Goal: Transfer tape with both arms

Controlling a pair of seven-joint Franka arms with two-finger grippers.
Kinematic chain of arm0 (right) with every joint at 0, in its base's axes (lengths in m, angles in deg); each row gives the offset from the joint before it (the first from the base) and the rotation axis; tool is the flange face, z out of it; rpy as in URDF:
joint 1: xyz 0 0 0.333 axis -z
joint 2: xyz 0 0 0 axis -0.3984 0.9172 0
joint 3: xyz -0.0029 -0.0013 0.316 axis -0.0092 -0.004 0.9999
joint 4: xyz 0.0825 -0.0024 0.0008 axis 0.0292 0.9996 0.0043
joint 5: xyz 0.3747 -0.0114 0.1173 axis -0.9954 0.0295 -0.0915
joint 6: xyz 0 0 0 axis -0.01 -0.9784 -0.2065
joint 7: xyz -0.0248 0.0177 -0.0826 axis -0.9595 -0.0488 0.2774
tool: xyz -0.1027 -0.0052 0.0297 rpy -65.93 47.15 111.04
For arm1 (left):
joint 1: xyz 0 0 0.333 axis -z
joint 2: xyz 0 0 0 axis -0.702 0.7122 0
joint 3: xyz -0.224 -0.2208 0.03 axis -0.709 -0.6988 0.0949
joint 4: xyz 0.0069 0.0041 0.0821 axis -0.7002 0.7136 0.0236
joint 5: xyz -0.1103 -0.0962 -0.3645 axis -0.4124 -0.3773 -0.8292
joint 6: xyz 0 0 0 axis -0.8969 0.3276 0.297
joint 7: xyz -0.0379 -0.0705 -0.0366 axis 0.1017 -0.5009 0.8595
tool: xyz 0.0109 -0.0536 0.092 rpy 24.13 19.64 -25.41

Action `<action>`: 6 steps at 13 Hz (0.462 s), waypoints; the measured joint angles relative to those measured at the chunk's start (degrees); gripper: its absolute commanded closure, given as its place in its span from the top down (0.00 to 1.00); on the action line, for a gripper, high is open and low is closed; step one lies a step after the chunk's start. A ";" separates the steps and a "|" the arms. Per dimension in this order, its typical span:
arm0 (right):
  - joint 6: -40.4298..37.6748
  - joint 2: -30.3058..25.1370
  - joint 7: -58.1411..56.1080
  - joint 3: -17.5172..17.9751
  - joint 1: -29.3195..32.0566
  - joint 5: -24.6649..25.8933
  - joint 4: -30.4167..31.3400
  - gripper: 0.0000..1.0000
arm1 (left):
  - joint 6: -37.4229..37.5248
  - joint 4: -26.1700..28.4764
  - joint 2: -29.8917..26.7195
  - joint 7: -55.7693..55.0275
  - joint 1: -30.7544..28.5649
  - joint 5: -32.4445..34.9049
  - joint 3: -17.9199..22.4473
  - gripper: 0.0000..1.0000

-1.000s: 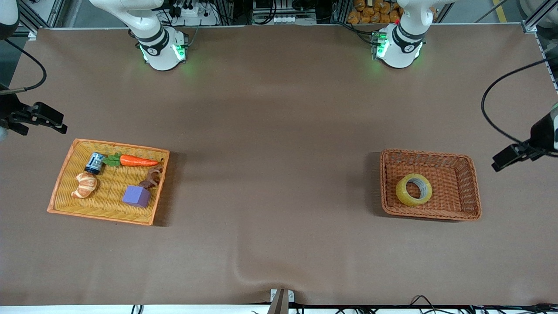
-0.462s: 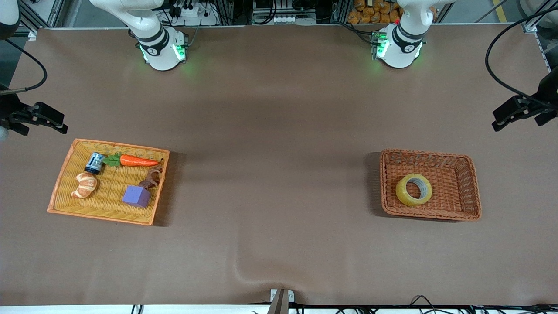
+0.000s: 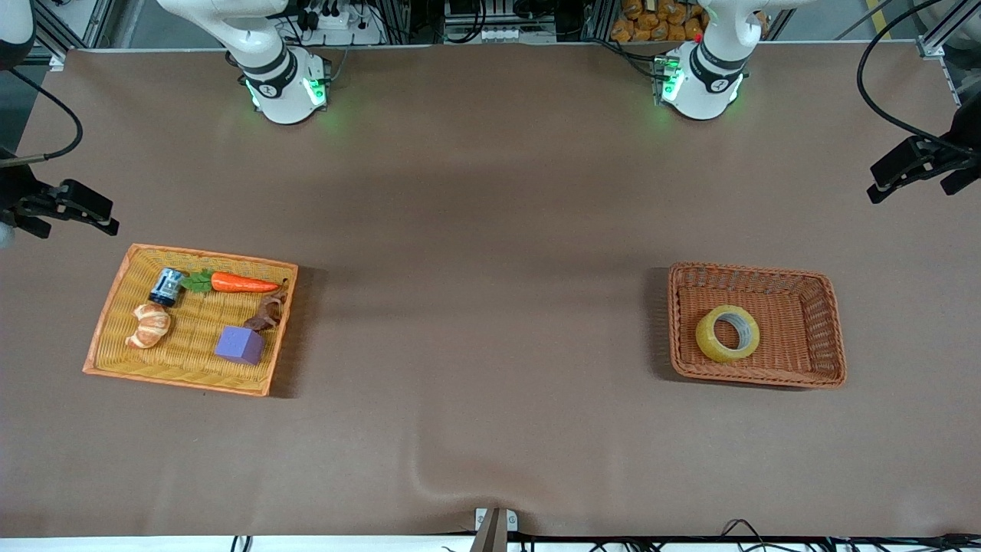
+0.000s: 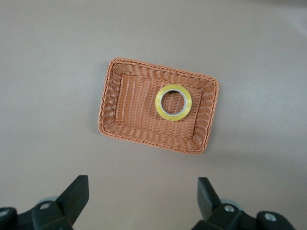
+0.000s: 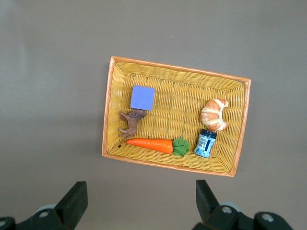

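The tape (image 3: 727, 333), a yellowish ring with a grey-white core, lies flat in the brown wicker basket (image 3: 831, 337) toward the left arm's end of the table. It also shows in the left wrist view (image 4: 173, 102), in the basket (image 4: 109, 103). My left gripper (image 3: 881, 184) is open and empty, high over bare table at the left arm's end, apart from the basket; its jaws (image 4: 143, 191) stand wide. My right gripper (image 3: 100, 218) is open and empty, high over the table's edge at the right arm's end (image 5: 141, 194).
A yellow wicker tray (image 3: 115, 303) at the right arm's end holds a croissant toy (image 3: 148, 325), a carrot (image 3: 241, 283), a purple cube (image 3: 239, 344), a small blue can (image 3: 166, 287) and a brown animal figure (image 3: 267, 313). Brown tabletop lies between tray and basket.
My left gripper has moved away from the basket, toward the arms' bases as the front view shows it. The tape, the basket and the right arm have not moved.
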 measured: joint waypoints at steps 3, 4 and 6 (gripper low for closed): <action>0.20 0.04 0.02 -0.06 0.01 0.00 -0.67 1.00 | -0.05 -0.03 0.61 0.00 0.48 0.00 0.10 1.00; 0.20 0.04 0.02 -0.08 0.01 0.00 -0.99 1.00 | -0.05 -0.08 0.70 0.00 0.70 0.00 0.06 1.00; 0.19 0.08 0.02 -0.03 0.00 0.00 -1.24 1.00 | 0.03 -0.08 0.98 0.00 1.00 0.00 -0.09 1.00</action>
